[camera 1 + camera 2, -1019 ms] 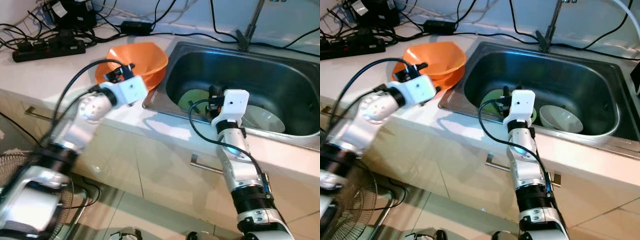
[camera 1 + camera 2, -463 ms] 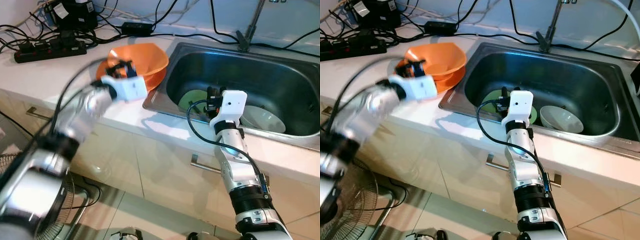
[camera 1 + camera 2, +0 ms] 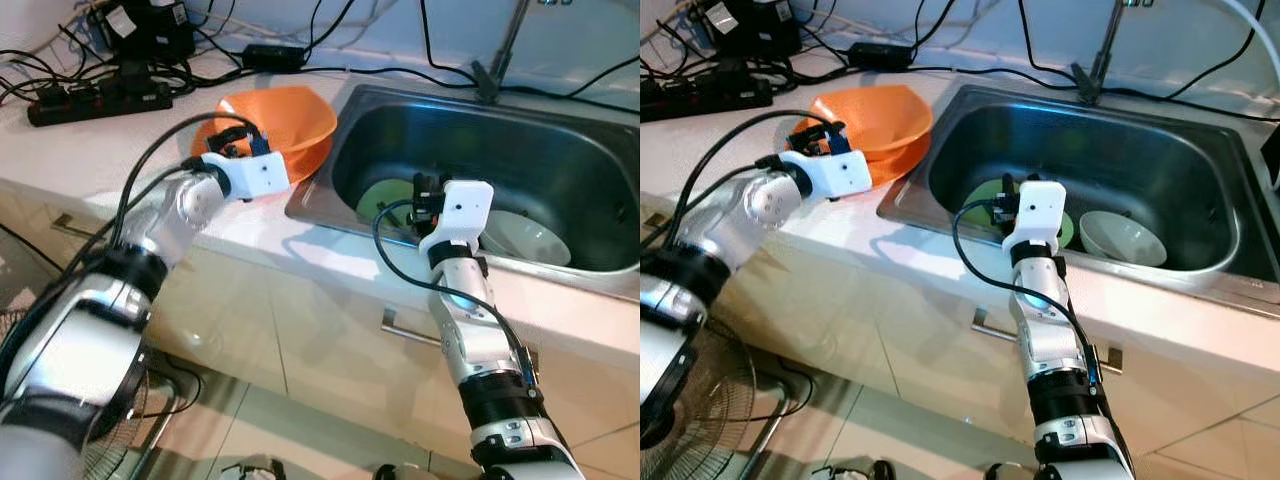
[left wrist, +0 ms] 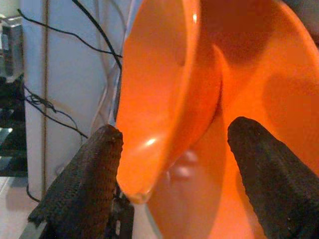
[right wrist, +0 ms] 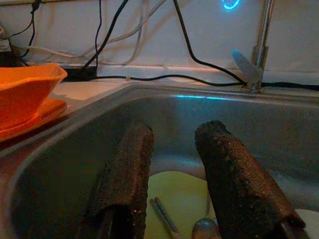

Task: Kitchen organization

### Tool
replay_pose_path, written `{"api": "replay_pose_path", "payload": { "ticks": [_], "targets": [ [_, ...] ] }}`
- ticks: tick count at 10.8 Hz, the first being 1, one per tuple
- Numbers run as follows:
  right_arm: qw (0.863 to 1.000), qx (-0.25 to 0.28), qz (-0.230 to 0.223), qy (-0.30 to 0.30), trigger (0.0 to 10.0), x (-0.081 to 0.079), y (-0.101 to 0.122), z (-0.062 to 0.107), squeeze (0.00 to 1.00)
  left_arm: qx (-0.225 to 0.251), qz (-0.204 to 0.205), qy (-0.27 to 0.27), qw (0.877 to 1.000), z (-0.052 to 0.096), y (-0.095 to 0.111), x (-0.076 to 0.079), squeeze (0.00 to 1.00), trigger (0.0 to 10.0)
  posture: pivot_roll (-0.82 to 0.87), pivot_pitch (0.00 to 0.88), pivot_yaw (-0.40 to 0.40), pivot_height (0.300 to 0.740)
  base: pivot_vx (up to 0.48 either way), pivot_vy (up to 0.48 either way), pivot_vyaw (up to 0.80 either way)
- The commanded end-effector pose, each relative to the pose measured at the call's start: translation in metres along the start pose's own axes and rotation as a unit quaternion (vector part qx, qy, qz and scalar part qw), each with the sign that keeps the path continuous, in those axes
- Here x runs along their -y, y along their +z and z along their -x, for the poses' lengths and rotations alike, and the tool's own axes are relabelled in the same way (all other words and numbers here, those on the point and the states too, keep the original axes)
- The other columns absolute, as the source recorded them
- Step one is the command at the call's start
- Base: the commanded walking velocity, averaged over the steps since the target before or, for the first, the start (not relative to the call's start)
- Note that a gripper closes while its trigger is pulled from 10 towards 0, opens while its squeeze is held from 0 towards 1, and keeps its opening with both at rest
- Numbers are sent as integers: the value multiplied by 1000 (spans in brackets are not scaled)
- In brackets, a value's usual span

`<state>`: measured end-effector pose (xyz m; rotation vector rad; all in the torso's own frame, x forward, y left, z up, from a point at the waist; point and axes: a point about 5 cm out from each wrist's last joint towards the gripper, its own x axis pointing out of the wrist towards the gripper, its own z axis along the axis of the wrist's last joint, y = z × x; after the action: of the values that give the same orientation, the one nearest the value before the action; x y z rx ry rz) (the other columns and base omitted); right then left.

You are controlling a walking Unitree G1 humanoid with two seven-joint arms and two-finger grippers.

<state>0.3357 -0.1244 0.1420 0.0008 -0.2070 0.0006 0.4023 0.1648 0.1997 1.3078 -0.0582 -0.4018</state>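
In the left eye view, an orange bowl sits on an orange plate in the upper middle of the frame, on the white counter just left of the steel sink. The left gripper reaches to the near rim of the bowl and plate. In the centre of the frame, the right gripper hangs over the sink's near edge, above a green plate lying in the basin; a white bowl stands beside it, to the right. A power strip and tangled cables lie in the upper left corner.

The right eye view gives the same layout, with the tap rising at the top behind the sink.

In the left wrist view, the fingers are spread apart, one on each side of the bowl's rim, not clamped on it.

In the right wrist view, the fingers stand parted with nothing between them, pointing level across the sink, where chopsticks and a spoon lie on the green plate.
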Motion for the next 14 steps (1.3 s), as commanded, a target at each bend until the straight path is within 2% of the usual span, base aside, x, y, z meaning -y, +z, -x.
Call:
{"api": "replay_pose_path", "payload": {
  "ticks": [1, 6, 7, 14],
  "targets": [
    [1000, -15, -1, 1, 10000, 1, -5, 1, 0, 0, -7, 1, 1000, -2, 2, -1, 0, 10000, 78, 32, 38, 740, 0, 0, 0],
    [1000, -10, -3, -2, 10000, 1, -3, 1, 0, -19, -11, 23, 999, -13, 11, -6, 0, 9843, 57, 30, 44, 740, 0, 0, 0],
    [1000, -8, -4, -6, 10000, 3, -2, 0, 0, -17, -6, 27, 999, -14, 13, -6, 0, 0, 53, 29, 46, 740, 0, 0, 0],
    [1000, -7, -5, -10, 10000, 3, -1, -1, 0, -15, 1, 26, 1000, -15, 14, -3, 0, 0, 56, 40, 44, 740, 0, 0, 0]
  ]
}}
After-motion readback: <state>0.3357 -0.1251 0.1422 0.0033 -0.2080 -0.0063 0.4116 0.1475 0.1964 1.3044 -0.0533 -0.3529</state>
